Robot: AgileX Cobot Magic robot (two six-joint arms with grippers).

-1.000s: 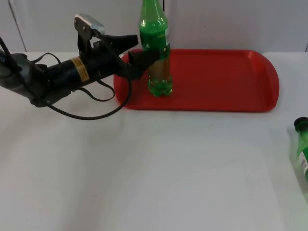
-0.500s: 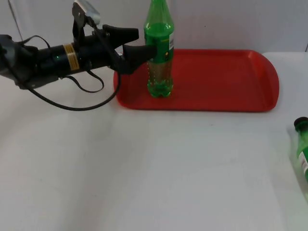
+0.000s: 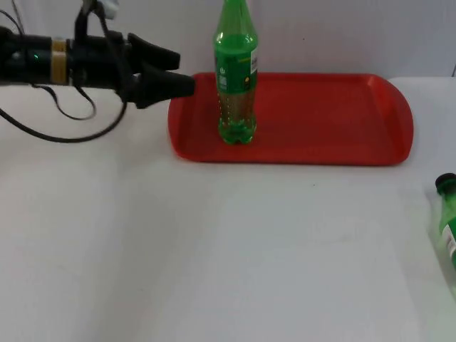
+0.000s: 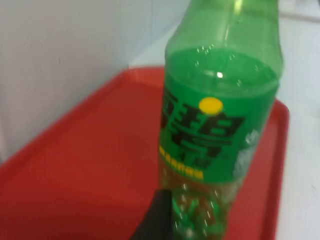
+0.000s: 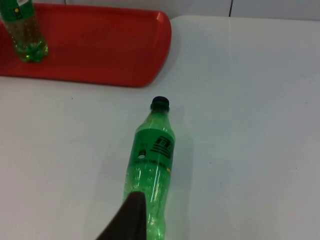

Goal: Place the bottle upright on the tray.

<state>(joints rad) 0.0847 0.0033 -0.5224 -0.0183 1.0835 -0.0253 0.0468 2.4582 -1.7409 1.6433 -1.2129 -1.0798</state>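
With my left end effector [image 3: 182,80] spread, empty beside tray [image 3: 342,121] left edge, bottle [image 3: 236,75] stands upright on tray, just right. Second bottle [image 5: 151,165] lies on desk [image 3: 214,249], cap pointing away, nearest my right end effector; its state: cannot tell.

glossy plastic bottle [image 3: 236,78], smooth red tray [image 3: 328,121]

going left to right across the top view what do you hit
left hand → upright bottle standing on the red tray → second bottle lying on the white table at the right edge
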